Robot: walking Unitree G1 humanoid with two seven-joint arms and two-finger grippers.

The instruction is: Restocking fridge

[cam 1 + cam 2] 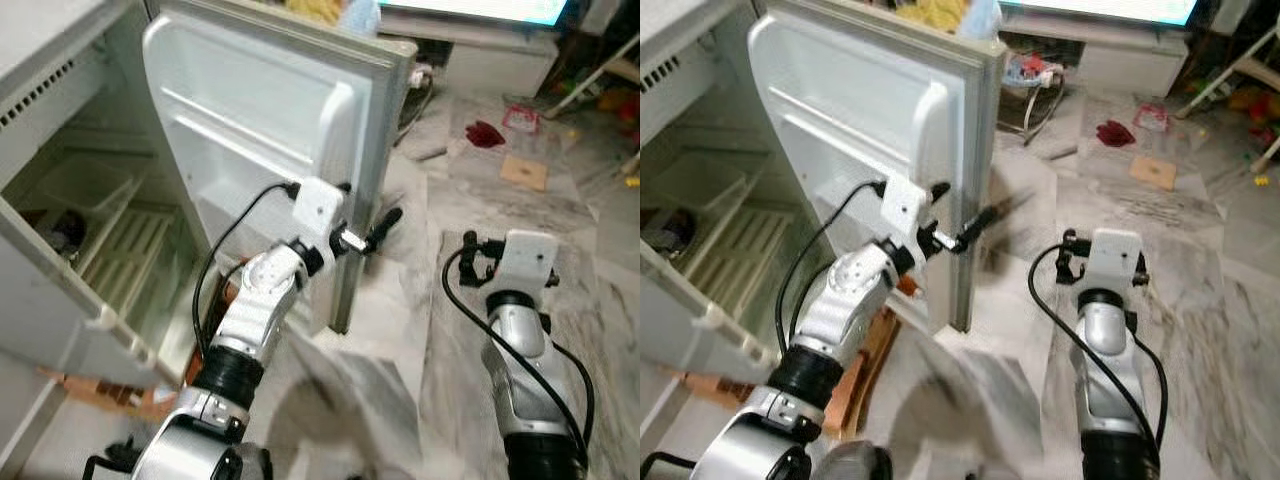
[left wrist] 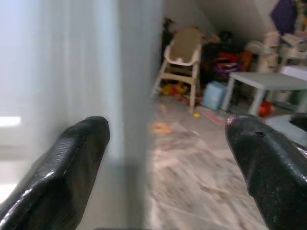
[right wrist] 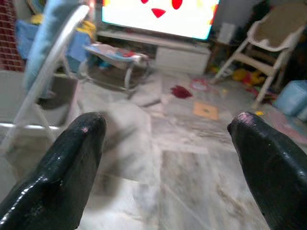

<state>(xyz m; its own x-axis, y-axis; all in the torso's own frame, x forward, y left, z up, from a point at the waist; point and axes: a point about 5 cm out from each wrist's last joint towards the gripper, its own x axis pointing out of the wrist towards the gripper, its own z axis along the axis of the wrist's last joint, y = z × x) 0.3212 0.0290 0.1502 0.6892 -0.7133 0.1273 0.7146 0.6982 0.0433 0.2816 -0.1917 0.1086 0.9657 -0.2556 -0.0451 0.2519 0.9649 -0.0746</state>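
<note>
The white fridge door (image 1: pixel 260 110) stands swung open, its inner shelves bare. My left gripper (image 1: pixel 368 234) is raised at the door's free edge, open, with one finger (image 1: pixel 386 220) on the outer side. In the left wrist view the door edge (image 2: pixel 134 96) runs between the two spread fingertips (image 2: pixel 81 143). The fridge's inside (image 1: pixel 110 250) shows white slatted shelves and a clear drawer. My right gripper (image 3: pixel 168 124) hangs open over the marble floor to the right of the door, with nothing between its fingers.
A grey panel (image 1: pixel 60 300) juts out at the lower left of the fridge. Brown cardboard (image 1: pixel 100 395) lies under it. A red rag (image 1: pixel 485 132) and a cardboard square (image 1: pixel 525 172) lie on the floor. A lit TV (image 3: pixel 158 14), white chair (image 2: pixel 184 52) and small table (image 2: pixel 268 81) stand beyond.
</note>
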